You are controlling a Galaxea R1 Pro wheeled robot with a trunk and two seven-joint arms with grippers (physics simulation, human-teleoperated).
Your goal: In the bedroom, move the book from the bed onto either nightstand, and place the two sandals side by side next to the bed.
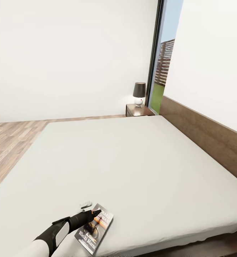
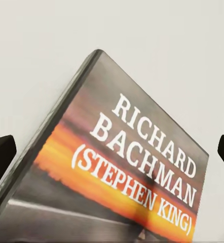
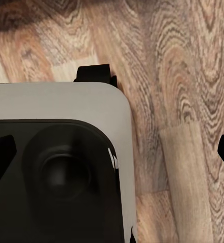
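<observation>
One book (image 1: 95,228) — one bed (image 1: 139,160).

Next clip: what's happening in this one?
The robot stands at the bed with its left end effector reaching down to the book, which lies flat on the mattress near the closest edge. In the left wrist view the fingertips sit wide apart on either side of the book, so nothing is gripped yet. The right end effector is open over the wood floor beside the robot's base. A nightstand with a lamp waits by the headboard.
</observation>
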